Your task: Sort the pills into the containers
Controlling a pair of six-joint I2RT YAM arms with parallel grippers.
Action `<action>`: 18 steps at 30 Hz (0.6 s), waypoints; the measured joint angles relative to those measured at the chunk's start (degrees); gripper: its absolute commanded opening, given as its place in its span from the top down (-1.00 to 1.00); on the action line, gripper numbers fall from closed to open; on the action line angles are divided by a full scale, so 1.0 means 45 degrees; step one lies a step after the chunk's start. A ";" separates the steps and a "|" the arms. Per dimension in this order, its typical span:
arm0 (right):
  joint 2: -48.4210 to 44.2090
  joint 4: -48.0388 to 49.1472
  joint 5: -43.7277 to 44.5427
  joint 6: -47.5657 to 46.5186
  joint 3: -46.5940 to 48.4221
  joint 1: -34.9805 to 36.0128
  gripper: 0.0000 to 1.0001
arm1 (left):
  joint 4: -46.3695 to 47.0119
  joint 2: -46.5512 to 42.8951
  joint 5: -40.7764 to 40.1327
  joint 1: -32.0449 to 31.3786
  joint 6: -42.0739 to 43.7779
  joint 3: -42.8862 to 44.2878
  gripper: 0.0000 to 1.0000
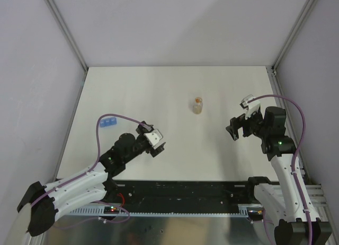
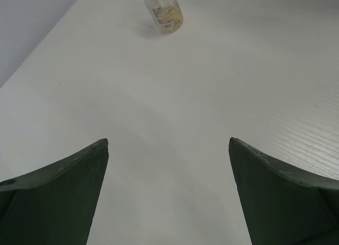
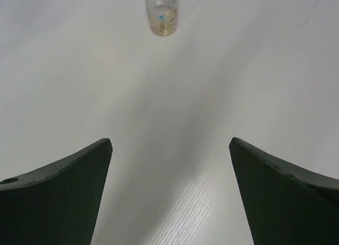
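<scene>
**Spotter:** Where do we stand?

**Operator:** At the very start, I'd say. Both my claws are up off the surface (image 1: pixel 159 86) with nothing in them. The left claw (image 1: pixel 153 138) has its jaws spread wide, and so has the right claw (image 1: pixel 239 117). In each wrist view I see only bare white between the two fingers.

**Spotter:** And the pills?

**Operator:** The pills (image 3: pixel 161 26) look to be a pale orange-brown mass low in a small clear vial (image 1: pixel 198 105). It stands upright towards the middle of the surface, between the two claws and a little beyond them. Both wrist cameras have it ahead, well apart from the fingers. I can't tell whether it is capped.

**Spotter:** The containers?

**Operator:** The containers (image 1: pixel 108 122), a blue strip of joined compartments, sit out at the left beside my left arm, well apart from the vial. They're too small for me to tell whether the lids are up.

**Spotter:** So what next?

**Operator:** My judgement is to fetch the vial. One claw has to go forward, straddle the body and close gently, since the vial is slim and would likely tip at a nudge. Then it wants carrying to the strip. That's on the left arm's side, so I'd lean towards the left claw taking it.
</scene>
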 measured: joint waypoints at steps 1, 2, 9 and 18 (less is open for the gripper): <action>0.0000 0.0000 0.0000 0.0000 0.0000 0.0000 -0.99 | 0.0000 0.0000 0.0000 -0.0019 0.0000 0.0000 -0.97; 0.0000 0.0000 0.0000 0.0000 0.0000 0.0000 -0.99 | 0.0000 0.0000 0.0000 -0.0029 0.0000 0.0000 -0.97; 0.0000 0.0005 0.0005 0.0005 0.0000 -0.0029 -0.99 | -0.0005 0.0000 -0.0272 -0.0092 -0.0073 0.0000 -0.97; 0.0000 0.0010 0.0053 0.0019 0.0000 -0.0058 -0.99 | -0.0379 0.0000 -0.0816 -0.0165 -0.0199 0.0058 -0.97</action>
